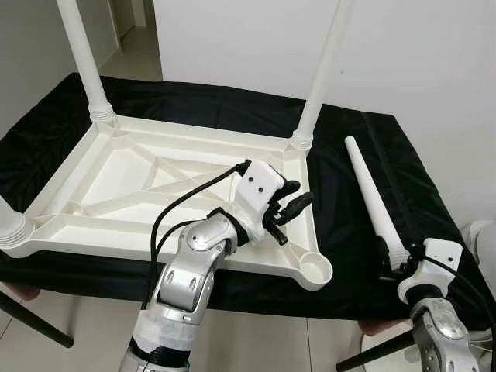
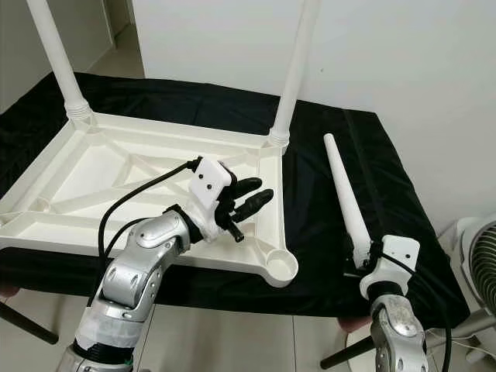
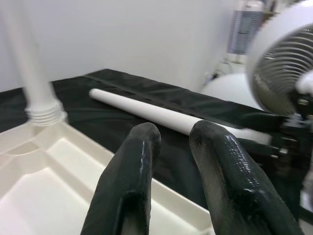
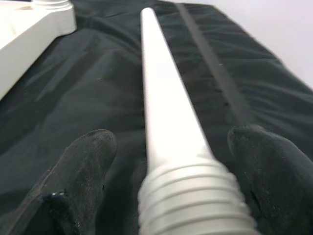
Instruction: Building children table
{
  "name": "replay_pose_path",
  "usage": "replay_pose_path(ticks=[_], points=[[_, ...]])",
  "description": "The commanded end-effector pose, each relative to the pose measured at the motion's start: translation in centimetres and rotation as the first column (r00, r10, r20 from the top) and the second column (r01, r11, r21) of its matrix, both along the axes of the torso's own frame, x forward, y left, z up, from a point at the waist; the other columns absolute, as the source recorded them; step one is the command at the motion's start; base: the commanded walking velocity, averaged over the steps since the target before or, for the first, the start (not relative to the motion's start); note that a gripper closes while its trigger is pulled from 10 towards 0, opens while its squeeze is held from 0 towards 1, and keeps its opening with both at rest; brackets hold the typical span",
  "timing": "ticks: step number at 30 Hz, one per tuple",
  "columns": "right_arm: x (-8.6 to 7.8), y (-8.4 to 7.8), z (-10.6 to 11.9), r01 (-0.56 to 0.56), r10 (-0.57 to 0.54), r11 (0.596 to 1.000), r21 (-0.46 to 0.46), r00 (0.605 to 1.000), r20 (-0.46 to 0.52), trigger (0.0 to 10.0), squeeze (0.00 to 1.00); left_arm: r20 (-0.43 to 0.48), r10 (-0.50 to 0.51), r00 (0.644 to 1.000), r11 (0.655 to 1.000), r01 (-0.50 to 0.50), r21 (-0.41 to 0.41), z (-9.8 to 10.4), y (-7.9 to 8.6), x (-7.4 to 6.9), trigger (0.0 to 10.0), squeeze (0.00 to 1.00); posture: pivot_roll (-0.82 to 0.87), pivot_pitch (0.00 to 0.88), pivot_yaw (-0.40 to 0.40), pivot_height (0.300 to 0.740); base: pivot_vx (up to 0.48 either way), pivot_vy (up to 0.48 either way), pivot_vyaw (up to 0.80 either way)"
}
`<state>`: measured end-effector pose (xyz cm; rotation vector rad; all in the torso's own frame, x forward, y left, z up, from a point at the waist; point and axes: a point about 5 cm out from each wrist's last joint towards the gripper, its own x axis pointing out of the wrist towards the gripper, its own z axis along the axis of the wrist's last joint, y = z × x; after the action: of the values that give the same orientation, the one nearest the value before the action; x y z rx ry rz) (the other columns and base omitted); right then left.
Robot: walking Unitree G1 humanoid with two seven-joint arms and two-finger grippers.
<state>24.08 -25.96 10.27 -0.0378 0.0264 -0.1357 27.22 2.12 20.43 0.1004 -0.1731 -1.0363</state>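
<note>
A white plastic table top (image 1: 108, 182) lies upside down on a black cloth (image 1: 341, 170). Legs stand screwed in at its far left (image 1: 81, 58), far right (image 1: 322, 70) and near left (image 1: 14, 229) corners. The near right socket (image 1: 314, 269) is empty. A loose white leg (image 1: 372, 198) lies on the cloth right of the top, threaded end (image 4: 190, 196) towards me. My right gripper (image 4: 176, 137) is open, one finger on each side of that threaded end, not touching it. My left gripper (image 1: 302, 192) hovers over the top's right rim, open by a narrow gap and holding nothing.
The cloth-covered support ends close to the loose leg on the right and just in front of the top. A white fan (image 2: 480, 263) stands on the floor at the right. A white wall (image 1: 256, 39) runs behind, with tiled floor (image 1: 256, 345) in front.
</note>
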Motion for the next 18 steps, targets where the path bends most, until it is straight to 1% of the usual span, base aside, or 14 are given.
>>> replay_pose_path(ticks=[1, 5, 7, 10, 12, 13, 14, 18], points=[[0.1, -0.3, -0.3, -0.001, 0.000, 1.000, -0.011, 1.000, -0.019, 10.0, 0.00, 0.001, 0.002, 1.000, 1.000, -0.002, 0.000, 0.0, -0.3, -0.4, 10.0, 0.00, -0.10, 0.020, -0.082, 0.740, 0.000, 0.000, 0.00], [0.9, -0.3, -1.2, -0.022, 0.022, 1.000, -0.006, 0.998, -0.051, 10.0, 0.00, 0.006, -0.020, 1.000, 0.998, 0.020, 0.051, -1.0, -0.4, -0.8, 10.0, 0.00, -0.09, 0.014, -0.082, 0.740, 0.000, 0.000, 0.00], [0.9, -0.3, -1.2, -0.022, 0.022, 1.000, -0.006, 0.998, -0.051, 10.0, 0.00, 0.006, -0.020, 1.000, 0.998, 0.020, 0.051, -1.0, -0.4, -0.8, 10.0, 0.00, -0.09, 0.014, -0.082, 0.740, 0.000, 0.000, 0.00], [1.3, -0.3, -1.4, -0.038, 0.038, 0.999, -0.001, 0.997, -0.064, 10.0, 0.00, 0.005, -0.022, 1.000, 0.998, 0.022, 0.059, -1.1, -0.4, -0.8, 10.0, 0.00, -0.09, 0.011, -0.084, 0.740, 0.000, 0.000, 0.00], [2.2, -0.3, -1.4, -0.053, 0.054, 0.998, 0.013, 0.996, -0.068, 10.0, 0.00, 0.014, -0.025, 1.000, 0.997, 0.024, 0.068, -1.1, -0.5, -0.8, 10.0, 0.00, -0.08, 0.004, -0.085, 0.740, 0.000, 0.000, 0.00], [2.2, -0.3, -1.4, -0.053, 0.054, 0.998, 0.013, 0.996, -0.068, 10.0, 0.00, 0.014, -0.025, 1.000, 0.997, 0.024, 0.068, -1.1, -0.5, -0.8, 10.0, 0.00, -0.08, 0.004, -0.085, 0.740, 0.000, 0.000, 0.00], [2.8, -0.3, -1.1, -0.062, 0.063, 0.998, 0.015, 0.996, -0.064, 10.0, 0.00, 0.019, -0.024, 1.000, 0.997, 0.022, 0.068, -1.0, -0.6, -0.7, 10.0, 0.00, -0.08, 0.001, -0.086, 0.740, 0.000, 0.000, 0.00], [3.1, -0.2, -1.2, -0.071, 0.072, 0.997, 0.016, 0.995, -0.070, 10.0, 0.00, 0.021, -0.018, 1.000, 0.997, 0.016, 0.071, -1.0, -0.5, -0.6, 10.0, 0.00, -0.08, 0.000, -0.088, 0.740, 0.000, 0.000, 0.00]])
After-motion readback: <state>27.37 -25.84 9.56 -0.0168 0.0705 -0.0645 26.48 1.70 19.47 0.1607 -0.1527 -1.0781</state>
